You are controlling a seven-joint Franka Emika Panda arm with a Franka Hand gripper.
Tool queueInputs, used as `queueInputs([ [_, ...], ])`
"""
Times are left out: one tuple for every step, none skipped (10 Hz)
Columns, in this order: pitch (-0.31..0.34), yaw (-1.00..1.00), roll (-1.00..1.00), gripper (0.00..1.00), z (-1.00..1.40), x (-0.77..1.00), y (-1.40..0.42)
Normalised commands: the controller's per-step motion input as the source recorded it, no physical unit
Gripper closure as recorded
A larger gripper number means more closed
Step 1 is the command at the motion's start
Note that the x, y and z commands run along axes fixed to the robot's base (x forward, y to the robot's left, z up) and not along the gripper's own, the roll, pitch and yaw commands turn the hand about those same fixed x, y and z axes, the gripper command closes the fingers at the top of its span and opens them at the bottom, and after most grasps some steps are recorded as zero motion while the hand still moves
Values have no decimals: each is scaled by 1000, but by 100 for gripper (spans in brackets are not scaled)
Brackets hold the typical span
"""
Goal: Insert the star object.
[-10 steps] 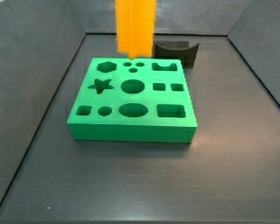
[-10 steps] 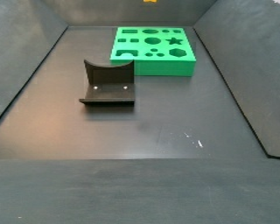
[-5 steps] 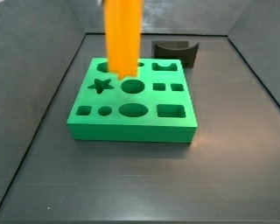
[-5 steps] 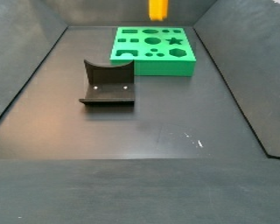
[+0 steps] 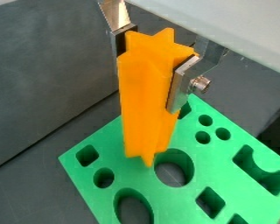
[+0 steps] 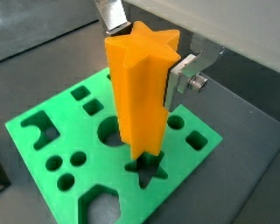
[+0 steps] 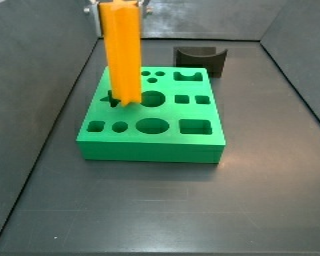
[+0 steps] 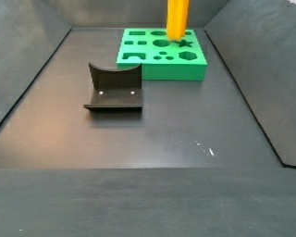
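My gripper (image 5: 147, 54) is shut on the star object (image 5: 149, 101), a tall bright orange ridged prism, held upright by its upper end between the silver fingers (image 6: 181, 73). It also shows in both side views (image 7: 121, 55) (image 8: 177, 18). Its lower end is near the star-shaped hole (image 6: 146, 166) of the green block (image 7: 152, 117), still above the block's top face. It has not gone in yet. The green block also shows in a side view (image 8: 163, 53). In a side view only a bit of the gripper (image 7: 112, 4) shows at the picture's upper edge.
A dark grey curved block (image 8: 114, 89) stands on the dark floor apart from the green block; it also shows behind the block (image 7: 203, 58). Grey walls enclose the floor on all sides. The green block has several other holes: round, square, hexagonal.
The gripper has carried the star object sideways over the green block and down; its lower end is now above and to one side of the star-shaped hole. The block and the grey piece have not moved.
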Motion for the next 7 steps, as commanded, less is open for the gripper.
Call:
queueInputs([
  [-70, 43, -120, 100, -226, -243, 171],
  [-4, 109, -9, 100, -120, -123, 17],
  [-39, 220, 0, 100, -131, -271, 46],
  [-83, 351, 0, 100, -169, -340, 91],
  [-86, 334, 0, 100, -163, -326, 60],
  [-67, 306, 0, 100, -146, -311, 43],
  [-70, 317, 0, 100, -146, -243, 14],
])
